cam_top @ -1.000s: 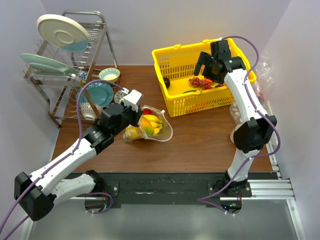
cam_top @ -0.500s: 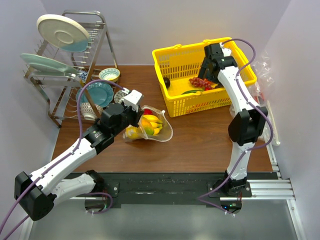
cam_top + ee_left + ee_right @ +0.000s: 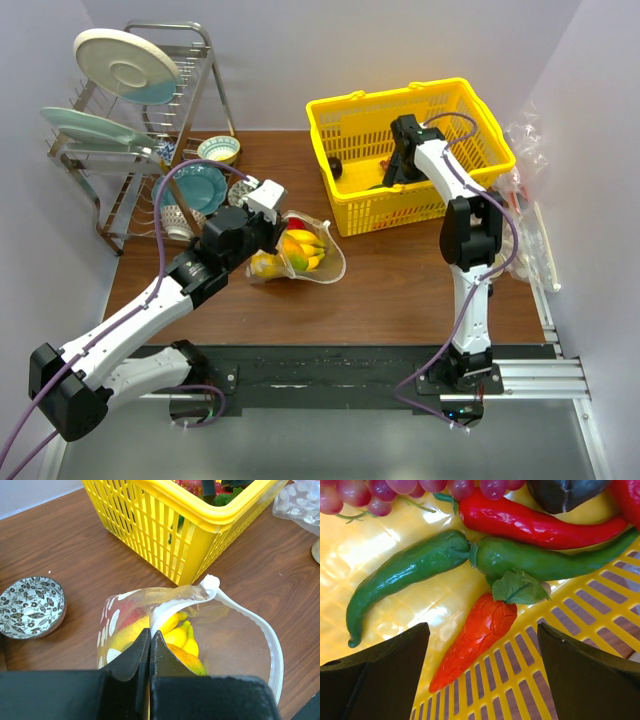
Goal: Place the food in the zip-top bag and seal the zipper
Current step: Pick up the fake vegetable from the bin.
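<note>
**Top view.** Find the zip-top bag (image 3: 332, 266) lying on the surface (image 3: 400, 290), just beside the near-left corner of the yellow basket (image 3: 400, 208), mouth gaping. See the banana bunch (image 3: 306, 240) and the orange-green mango (image 3: 293, 262) inside it. Note the left gripper (image 3: 276, 228) at the bag edge farthest from the basket, fingers pressed together on the plastic. Note the right gripper (image 3: 392, 176) dipped inside the basket, below its rim; cannot judge its spread from here. Log a dish rack (image 3: 130, 150) well to the left of the basket.

**Left wrist view.** See the fingers (image 3: 135, 655) closed tight, pinching the clear bag wall at the mouth edge. Trace the zipper (image 3: 250, 617) as a pale strip curving round the open mouth, unsealed, with its end tab close to the basket corner. Log a patterned bowl (image 3: 31, 606) on the surface, well apart from the basket.

**Right wrist view.** See the fingers (image 3: 380, 675) spread wide over the basket floor, holding nothing. Find an orange-red carrot-like piece (image 3: 475, 640) between them. Find the long dark green vegetable (image 3: 405, 575) on the basket floor just beyond, meeting a second green pepper (image 3: 545, 560) end to end. Log a red chilli (image 3: 535, 525), red grapes (image 3: 380, 492) and a dark purple fruit (image 3: 565, 492) farther in.
</note>
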`<state>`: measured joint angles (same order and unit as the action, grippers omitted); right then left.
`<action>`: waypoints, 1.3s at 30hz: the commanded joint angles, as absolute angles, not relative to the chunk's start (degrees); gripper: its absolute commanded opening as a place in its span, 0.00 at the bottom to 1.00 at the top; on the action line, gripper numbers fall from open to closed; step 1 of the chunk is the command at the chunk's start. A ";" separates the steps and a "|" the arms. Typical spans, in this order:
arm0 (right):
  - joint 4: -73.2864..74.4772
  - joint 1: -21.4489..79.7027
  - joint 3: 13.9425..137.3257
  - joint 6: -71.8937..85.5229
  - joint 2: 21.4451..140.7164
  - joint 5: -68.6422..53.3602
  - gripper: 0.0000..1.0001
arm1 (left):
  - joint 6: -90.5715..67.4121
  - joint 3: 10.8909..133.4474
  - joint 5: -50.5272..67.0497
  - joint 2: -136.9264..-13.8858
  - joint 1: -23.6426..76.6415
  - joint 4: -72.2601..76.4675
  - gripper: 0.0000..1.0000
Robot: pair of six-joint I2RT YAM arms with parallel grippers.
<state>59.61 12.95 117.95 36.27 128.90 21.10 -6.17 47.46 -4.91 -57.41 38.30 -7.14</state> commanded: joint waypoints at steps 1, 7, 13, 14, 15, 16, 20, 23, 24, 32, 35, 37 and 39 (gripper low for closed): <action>61.61 12.39 119.62 39.55 128.93 20.04 0.92 | -4.92 49.83 -5.54 -57.31 37.97 -5.98 0.00; 60.12 11.87 117.52 41.39 131.92 18.28 0.91 | -4.83 49.92 -5.45 -57.30 37.97 -6.06 0.00; 57.31 11.07 117.15 43.50 134.64 13.89 0.84 | -4.83 49.83 -5.62 -57.39 38.06 -6.06 0.00; 57.22 10.99 117.51 43.68 134.91 13.89 0.84 | -4.83 49.83 -5.71 -57.39 38.06 -5.98 0.00; 57.13 11.07 118.03 43.77 135.52 13.80 0.83 | -4.83 49.83 -5.97 -57.48 38.06 -6.06 0.00; 56.52 11.07 118.21 43.68 135.70 13.71 0.77 | -4.75 49.83 -5.98 -57.39 37.97 -6.06 0.00; 55.64 10.99 119.00 42.72 135.70 12.48 0.49 | -4.66 49.83 -6.41 -57.48 38.06 -6.15 0.00; 54.15 10.99 118.57 41.84 133.16 12.39 0.43 | -4.66 49.83 -6.50 -57.65 37.97 -6.07 0.00; 53.10 11.07 117.87 41.40 132.20 12.57 0.43 | -4.66 49.83 -6.33 -57.74 37.97 -6.06 0.00; 48.96 10.99 119.18 36.05 122.27 11.79 0.28 | -4.66 50.19 -5.98 -58.18 38.06 -5.98 0.00; 44.49 10.99 118.22 33.67 119.02 8.89 0.29 | -4.66 50.27 -5.98 -58.18 37.97 -6.07 0.00; 40.36 10.99 116.20 32.70 115.33 7.48 0.28 | -4.66 50.10 -5.98 -58.01 37.97 -6.15 0.00; 35.37 11.07 113.14 32.17 111.47 4.68 0.27 | -4.66 50.10 -6.15 -57.83 37.97 -6.06 0.00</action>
